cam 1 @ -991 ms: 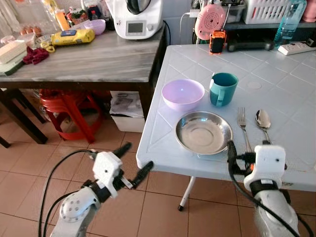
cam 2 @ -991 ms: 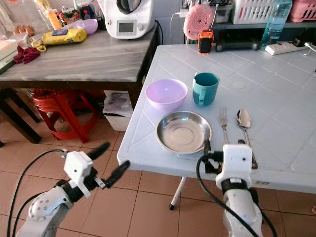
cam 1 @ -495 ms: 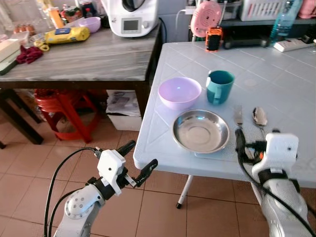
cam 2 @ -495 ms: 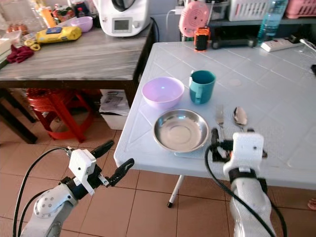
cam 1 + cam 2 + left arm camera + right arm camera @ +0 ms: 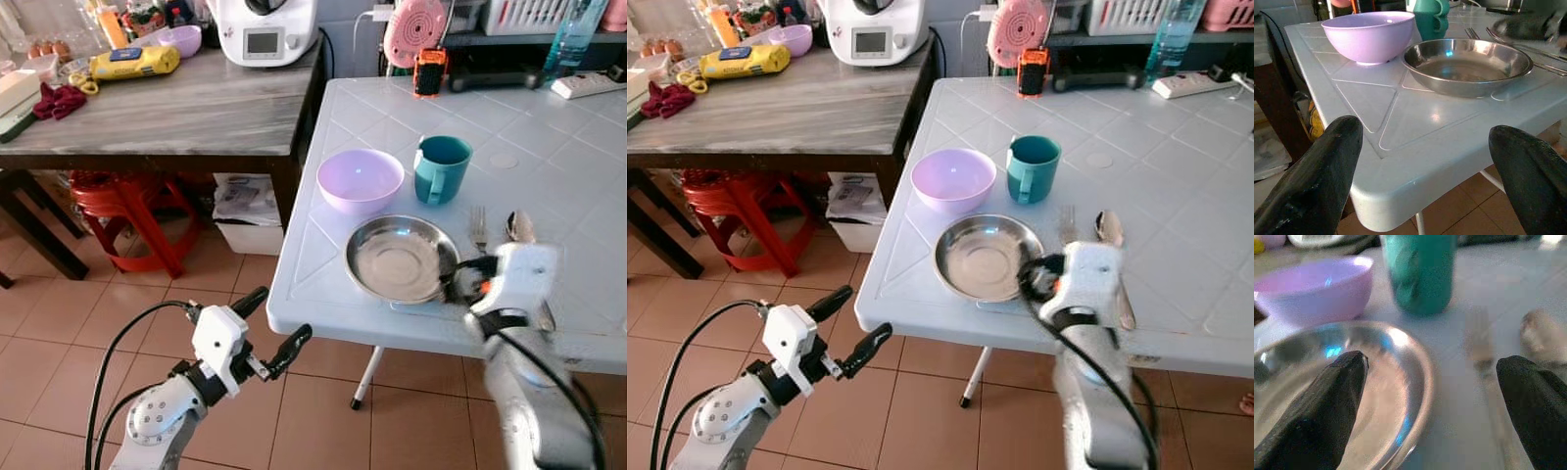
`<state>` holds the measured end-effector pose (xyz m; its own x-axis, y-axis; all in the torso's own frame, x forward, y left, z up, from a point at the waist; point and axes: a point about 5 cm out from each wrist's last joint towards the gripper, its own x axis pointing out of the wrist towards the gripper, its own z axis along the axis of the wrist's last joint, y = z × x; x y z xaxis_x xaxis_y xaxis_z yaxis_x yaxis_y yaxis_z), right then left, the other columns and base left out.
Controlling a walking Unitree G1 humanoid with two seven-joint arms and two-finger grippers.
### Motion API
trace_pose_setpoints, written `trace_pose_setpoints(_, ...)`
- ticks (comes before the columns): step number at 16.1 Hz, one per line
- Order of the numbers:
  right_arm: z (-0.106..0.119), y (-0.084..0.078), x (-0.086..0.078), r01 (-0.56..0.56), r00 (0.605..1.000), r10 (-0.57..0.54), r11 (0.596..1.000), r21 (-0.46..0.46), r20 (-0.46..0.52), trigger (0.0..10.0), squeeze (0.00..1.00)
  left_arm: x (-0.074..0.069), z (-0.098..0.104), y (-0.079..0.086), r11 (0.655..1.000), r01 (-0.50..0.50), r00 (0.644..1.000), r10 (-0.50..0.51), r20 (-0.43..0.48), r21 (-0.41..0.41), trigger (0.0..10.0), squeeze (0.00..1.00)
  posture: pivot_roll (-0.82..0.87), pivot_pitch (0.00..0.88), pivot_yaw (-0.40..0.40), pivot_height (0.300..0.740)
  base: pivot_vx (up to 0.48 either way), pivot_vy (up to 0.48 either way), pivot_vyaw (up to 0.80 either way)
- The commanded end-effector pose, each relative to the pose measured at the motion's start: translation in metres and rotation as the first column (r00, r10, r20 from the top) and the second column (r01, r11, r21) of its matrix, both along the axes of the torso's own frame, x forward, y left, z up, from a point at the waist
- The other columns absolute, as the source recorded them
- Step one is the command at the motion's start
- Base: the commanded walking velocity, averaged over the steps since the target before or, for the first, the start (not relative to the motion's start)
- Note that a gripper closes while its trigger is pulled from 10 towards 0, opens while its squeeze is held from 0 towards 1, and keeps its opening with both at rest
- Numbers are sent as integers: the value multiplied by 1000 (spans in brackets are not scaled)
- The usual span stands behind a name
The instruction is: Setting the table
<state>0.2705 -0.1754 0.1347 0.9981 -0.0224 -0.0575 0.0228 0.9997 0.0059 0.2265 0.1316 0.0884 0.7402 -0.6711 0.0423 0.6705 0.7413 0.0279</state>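
The white counter [image 5: 549, 176] holds a purple bowl [image 5: 361, 181], green cup [image 5: 441, 170], metal plate [image 5: 400, 258], fork [image 5: 478, 227] and spoon [image 5: 519, 226], above a brown tiled floor [image 5: 88, 313]. The right hand [image 5: 470, 279] is wide open and empty, seemingly low over the plate's edge by the fork, though it looks blurry. The left hand [image 5: 266, 328] is wide open too, holding nothing, below the counter's corner.

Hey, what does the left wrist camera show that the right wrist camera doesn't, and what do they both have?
Left wrist view alone: the near corner of the white table, the tiled floor below it, and the left gripper hanging open just off that corner. Right wrist view alone: the spoon bowl close up, blurred, with the right gripper open over the plate's right rim and the fork. Shared: the purple bowl, the teal cup, the steel plate and the fork.
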Motion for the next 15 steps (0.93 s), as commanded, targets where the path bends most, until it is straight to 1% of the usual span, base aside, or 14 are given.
trace_pose_setpoints(1, 1, 8, 3, -17, 1000, 17, 1000, 1, -11, 10000, 0, -1, 3, 3, 1000, 6, 1000, -6, 12, 23, 10000, 0, -132, 105, 94, 740, 0, 0, 0)
trace_pose_setpoints(4, -6, 14, 4, -26, 998, 30, 997, 66, -61, 10000, 0, -1, 3, 4, 1000, 7, 1000, -7, 14, 30, 10000, 0, -128, 106, 94, 740, 0, 0, 0)
trace_pose_setpoints(5, -7, 16, 4, -46, 997, 50, 997, 58, -67, 7608, 0, -1, 3, 5, 999, 6, 1000, -6, 14, 32, 10000, 0, -127, 106, 96, 740, 0, 0, 0)
trace_pose_setpoints(6, -12, 17, 4, -54, 994, 59, 997, 57, -95, 0, 0, -1, 4, 5, 999, 5, 1000, -6, 14, 33, 10000, 0, -125, 106, 97, 740, 0, 0, 0)
trace_pose_setpoints(10, -18, 16, 0, -12, 990, 28, 993, 118, -136, 0, 0, -3, 4, 4, 999, 9, 1000, -10, 12, 35, 10000, 0, -125, 103, 98, 740, 0, 0, 0)
trace_pose_setpoints(12, -21, 15, -2, -10, 988, 29, 992, 123, -151, 0, 0, -2, 4, 5, 999, 8, 1000, -9, 13, 37, 10000, 0, -126, 105, 97, 740, 0, 0, 0)
trace_pose_setpoints(14, -23, 14, -3, 9, 986, 16, 988, 154, -164, 0, 0, -2, 4, 5, 999, 11, 1000, -12, 13, 38, 10000, 0, -128, 104, 98, 740, 0, 0, 0)
trace_pose_setpoints(15, -22, 13, -3, 8, 987, 15, 990, 141, -161, 0, 0, -2, 4, 5, 999, 11, 1000, -11, 13, 39, 10000, 0, -128, 104, 98, 740, 0, 0, 0)
